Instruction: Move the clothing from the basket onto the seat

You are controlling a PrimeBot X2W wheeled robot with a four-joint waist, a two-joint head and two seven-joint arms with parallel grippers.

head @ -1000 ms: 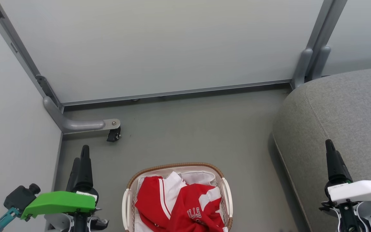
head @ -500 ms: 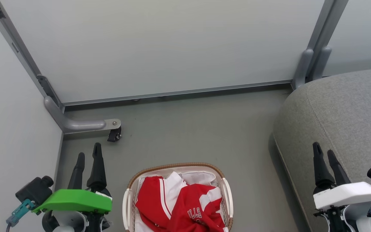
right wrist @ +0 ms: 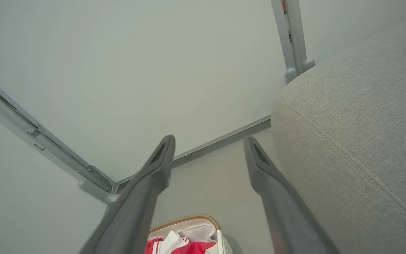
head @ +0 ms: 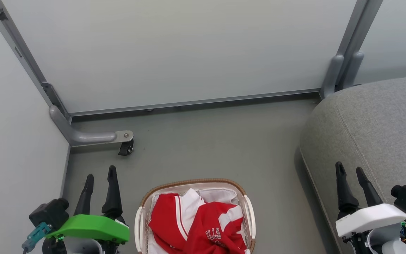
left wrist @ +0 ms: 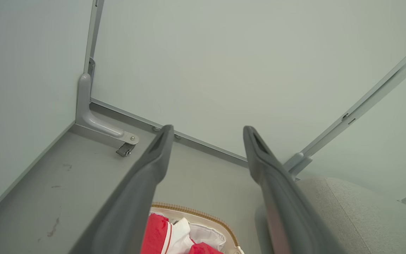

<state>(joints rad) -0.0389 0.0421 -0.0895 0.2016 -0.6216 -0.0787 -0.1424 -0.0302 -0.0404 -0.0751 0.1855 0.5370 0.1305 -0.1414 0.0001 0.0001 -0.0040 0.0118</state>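
Pale partition panels (head: 189, 53) in grey metal frames close off a small bay, with a smooth grey floor (head: 206, 141) below. The seat (head: 382, 123), a broad grey upholstered cushion with a rounded corner, fills the robot's right side and stands on that floor. The basket (head: 196, 182) sits on the floor in front of the robot, between its two arms and just left of the seat. A white loop handle shows on each side of the basket, but its near end is cut off by the frame, so its long axis cannot be told. The clothing (head: 203, 225) lies heaped inside it. One red piece's white stripes run from the far rim toward the robot, and another's white block lettering reads left to right on a slight upward tilt. A plain white sheet (head: 217, 194) lies bunched at the far end. The left hand (head: 100, 171) hangs over the floor just left of the basket and the right hand (head: 349, 167) over the seat near its left edge. Both point away from the robot with fingers spread and nothing between them. A curved metal foot (head: 93, 135) with a small black caster (head: 125, 150) juts from the left corner. The left wrist view picks up faint scuff marks (left wrist: 53, 227) on the floor, while the right wrist view brings the cushion's stitched seam (right wrist: 365, 169) up close.
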